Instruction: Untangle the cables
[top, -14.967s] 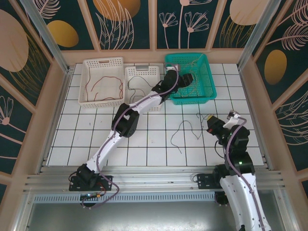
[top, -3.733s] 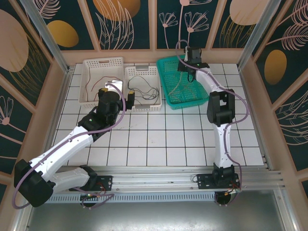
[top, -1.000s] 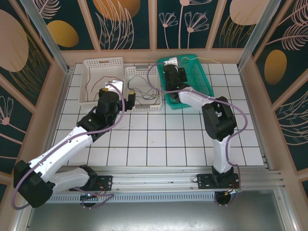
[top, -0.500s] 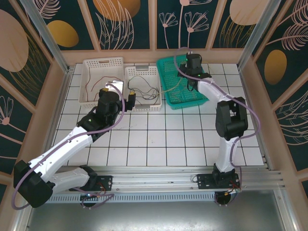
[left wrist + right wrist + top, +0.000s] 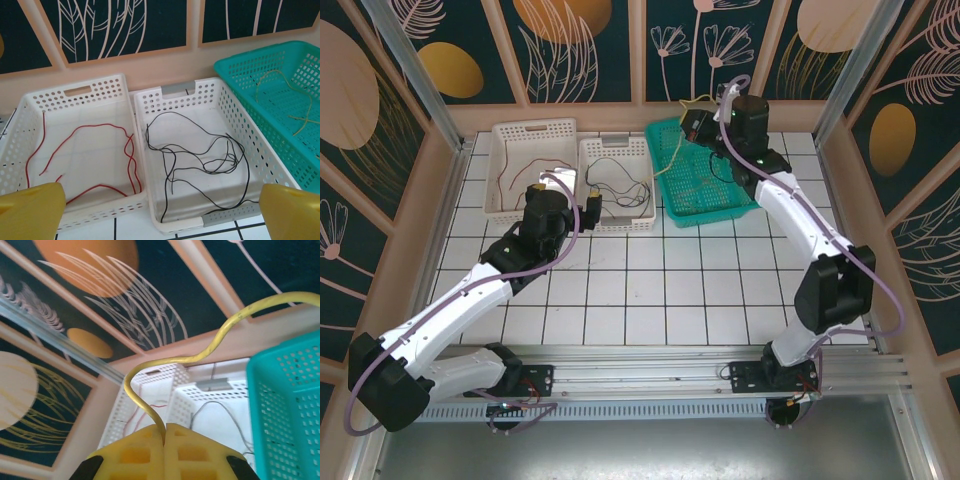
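Since half a second ago my right arm has swung up and back, so my right claw (image 5: 696, 127) now hangs over the far edge of the teal basket (image 5: 712, 217) instead of low over its middle; my left arm has not moved.

My right claw is closed, its two yellow fingers pressed flat together, with the yellow cable (image 5: 200, 358) pinched in the seam between them; in the wrist view the cable rises from the seam, curls left, then sweeps away to the upper right; from overhead it loops above the claw and trails down into the left part of the teal basket; thin yellow strands also lie on that basket's floor.

My left claw (image 5: 160, 220) is spread wide and holds nothing; its yellow fingertips sit in the two lower corners of its wrist view; from overhead it hovers just by the near left corner of the middle basket (image 5: 177, 89).

Two white baskets stand side by side, touching; the left basket (image 5: 114, 79) holds the red cable (image 5: 102, 125), lying in loose curves; the middle basket holds the black cable (image 5: 222, 161), loosely looped over itself; the teal basket stands just to their right.
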Motion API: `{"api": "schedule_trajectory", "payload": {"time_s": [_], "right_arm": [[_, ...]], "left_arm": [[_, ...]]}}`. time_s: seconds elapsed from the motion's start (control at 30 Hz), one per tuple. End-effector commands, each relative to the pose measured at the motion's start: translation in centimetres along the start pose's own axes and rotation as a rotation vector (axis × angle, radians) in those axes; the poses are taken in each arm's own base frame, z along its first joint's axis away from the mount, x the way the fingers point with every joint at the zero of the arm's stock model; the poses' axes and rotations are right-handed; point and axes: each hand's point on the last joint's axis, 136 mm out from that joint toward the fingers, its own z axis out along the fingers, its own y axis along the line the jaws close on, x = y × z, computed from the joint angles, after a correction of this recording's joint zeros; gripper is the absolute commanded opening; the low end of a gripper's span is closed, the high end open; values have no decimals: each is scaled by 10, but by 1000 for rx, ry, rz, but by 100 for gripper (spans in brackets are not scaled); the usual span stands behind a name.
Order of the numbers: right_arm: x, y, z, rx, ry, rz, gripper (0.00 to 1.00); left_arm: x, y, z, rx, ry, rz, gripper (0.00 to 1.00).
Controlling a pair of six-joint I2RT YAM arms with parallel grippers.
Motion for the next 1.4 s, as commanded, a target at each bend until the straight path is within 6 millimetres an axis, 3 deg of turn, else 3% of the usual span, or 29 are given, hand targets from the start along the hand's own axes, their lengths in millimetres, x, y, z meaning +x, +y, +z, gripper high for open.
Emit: {"api": "schedule_trajectory", "payload": {"time_s": [0.0, 0.27, 0.4, 0.63, 0.83, 0.97, 1.37], "right_arm": [[18, 9, -1, -85, 44, 81, 0], [88, -32, 29, -236, 211, 395, 0], [96, -75, 40, -154, 205, 462, 0], [109, -172, 49, -3, 202, 618, 0], [110, -223, 54, 84, 191, 663, 0], [104, -246, 56, 217, 165, 597, 0], [98, -275, 84, 479, 148, 422, 0]], "left_arm": [[-13, 1, -3, 1, -23, -17, 99], [-11, 1, -1, -1, -16, -14, 99], [-11, 1, -1, -2, -16, -13, 99], [-10, 0, -1, 1, -12, -11, 99], [-7, -2, 3, 2, 2, -4, 98], [-5, -2, 5, -1, 9, 1, 98], [6, -6, 12, 2, 45, 21, 99]]}}
